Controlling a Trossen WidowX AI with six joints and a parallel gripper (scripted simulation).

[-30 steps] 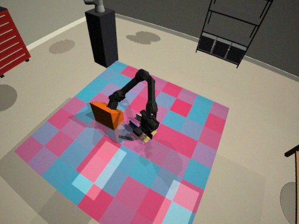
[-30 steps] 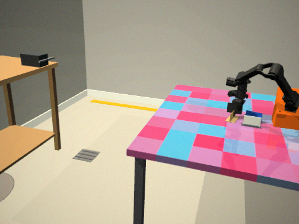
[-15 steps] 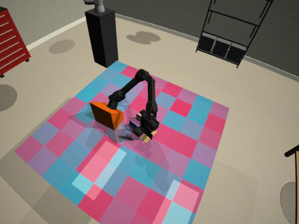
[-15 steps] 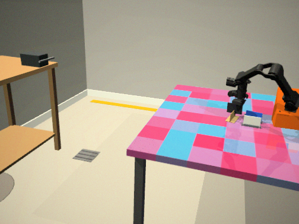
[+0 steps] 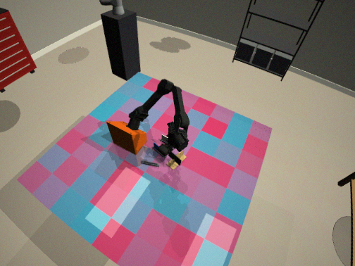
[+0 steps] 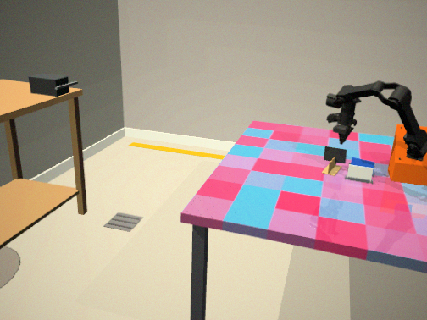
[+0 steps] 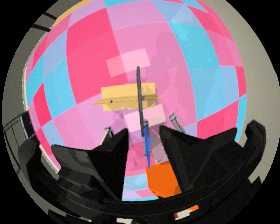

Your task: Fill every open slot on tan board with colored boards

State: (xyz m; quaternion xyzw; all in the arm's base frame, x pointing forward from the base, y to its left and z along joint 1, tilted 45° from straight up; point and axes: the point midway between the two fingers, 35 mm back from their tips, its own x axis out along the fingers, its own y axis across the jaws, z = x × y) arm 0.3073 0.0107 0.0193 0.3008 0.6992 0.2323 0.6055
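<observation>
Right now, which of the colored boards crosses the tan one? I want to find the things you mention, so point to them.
The black board [image 5: 175, 158] [image 6: 335, 155] [image 7: 139, 92]: it stands crosswise at the tan board [image 5: 172, 164] [image 6: 332, 164] [image 7: 120, 101], while the blue board [image 5: 156, 147] [image 6: 363, 162] [image 7: 147, 145] stands apart, nearer the orange block [image 5: 121, 136] [image 6: 406, 166] [image 7: 162, 181].

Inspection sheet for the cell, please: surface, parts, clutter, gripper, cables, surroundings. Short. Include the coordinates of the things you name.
Surface: checkered tabletop [image 5: 169, 203] [image 6: 260, 181] [image 7: 95, 45], blue, pink and purple; no damage seen.
Job's things: black board [image 5: 175, 158] [image 6: 335, 154] [image 7: 139, 95] upright, crosswise at tan board [image 5: 172, 164] [image 6: 332, 171] [image 7: 127, 91]; full seating cannot be told. Blue board [image 6: 363, 162] [image 7: 147, 150] and white board [image 6: 360, 173] upright beside them.
Clutter: nothing seen.
Gripper: open [image 5: 163, 151] [image 6: 342, 140] [image 7: 144, 130], empty, above the boards.
Cables: nothing seen.
Surroundings: red cabinet [image 5: 14, 48], shelf rack [image 5: 248, 13], wooden workbench [image 6: 25, 102] carrying a dark box [image 6: 42, 85].
</observation>
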